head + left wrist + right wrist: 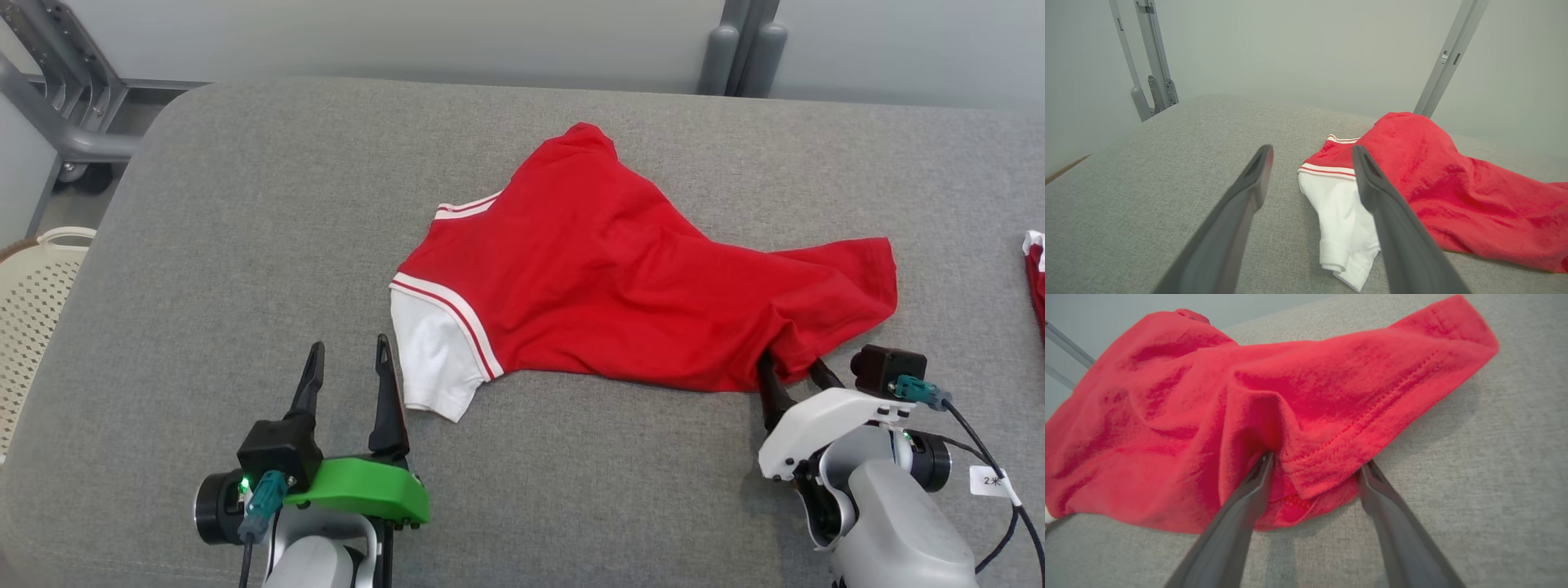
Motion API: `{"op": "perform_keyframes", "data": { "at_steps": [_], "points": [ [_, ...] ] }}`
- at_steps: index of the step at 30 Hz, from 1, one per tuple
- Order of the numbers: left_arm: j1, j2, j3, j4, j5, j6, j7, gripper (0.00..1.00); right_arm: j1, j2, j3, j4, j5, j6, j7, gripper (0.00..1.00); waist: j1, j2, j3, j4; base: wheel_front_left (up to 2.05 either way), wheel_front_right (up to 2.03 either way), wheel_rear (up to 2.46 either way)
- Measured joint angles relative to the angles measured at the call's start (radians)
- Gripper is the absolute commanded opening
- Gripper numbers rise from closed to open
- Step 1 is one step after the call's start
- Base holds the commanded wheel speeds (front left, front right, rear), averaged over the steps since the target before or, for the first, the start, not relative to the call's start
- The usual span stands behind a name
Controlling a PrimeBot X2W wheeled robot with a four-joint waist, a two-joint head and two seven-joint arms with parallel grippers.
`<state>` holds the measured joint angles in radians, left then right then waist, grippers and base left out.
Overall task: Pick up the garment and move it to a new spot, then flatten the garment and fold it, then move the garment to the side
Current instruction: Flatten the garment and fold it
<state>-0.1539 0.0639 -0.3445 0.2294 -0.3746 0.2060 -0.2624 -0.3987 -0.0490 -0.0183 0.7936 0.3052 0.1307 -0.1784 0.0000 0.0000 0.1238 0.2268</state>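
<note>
The garment (620, 269) is a red T-shirt with a white sleeve (433, 359) and red-and-white trim, lying crumpled in the middle of the grey padded table (245, 245). My left gripper (347, 359) stands open just left of the white sleeve; in the left wrist view the sleeve (1339, 212) lies on the table beyond the open left gripper (1312, 157). My right gripper (792, 371) is open at the shirt's lower right hem, its tips tucked under the cloth. In the right wrist view a fold of the hem (1327, 465) lies between the spread fingers of my right gripper (1316, 469).
A cream perforated basket (33, 310) stands off the table's left edge. Part of another red garment (1035, 278) shows at the right edge. A grey metal frame (65, 122) and grey posts (739, 49) rise behind the table.
</note>
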Motion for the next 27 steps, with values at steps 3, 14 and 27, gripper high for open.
{"op": "perform_keyframes", "data": {
  "at_steps": [3, 14, 27],
  "points": [
    [0.000, -0.003, 0.008, 0.002, 0.007, -0.001, 0.000, 1.00, -0.026, 0.001, 0.029, 0.035, 0.026, 0.000, -0.009, 0.02, 0.0000, 0.0000, 0.005, -0.002, 0.00, 0.00, 0.00],
    [0.005, -0.010, 0.032, 0.001, 0.015, -0.005, 0.000, 1.00, -0.009, -0.073, 0.081, -0.073, 0.082, 0.000, 0.070, 0.00, 0.0000, 0.0000, -0.001, -0.061, 0.00, 0.00, 0.00],
    [0.012, -0.013, 0.037, -0.001, 0.020, -0.013, 0.000, 1.00, 0.196, -0.194, -0.037, -0.551, 0.131, 0.000, 0.492, 0.00, 0.0000, 0.0001, 0.008, -0.138, 0.00, 0.00, 0.00]
  ]
}}
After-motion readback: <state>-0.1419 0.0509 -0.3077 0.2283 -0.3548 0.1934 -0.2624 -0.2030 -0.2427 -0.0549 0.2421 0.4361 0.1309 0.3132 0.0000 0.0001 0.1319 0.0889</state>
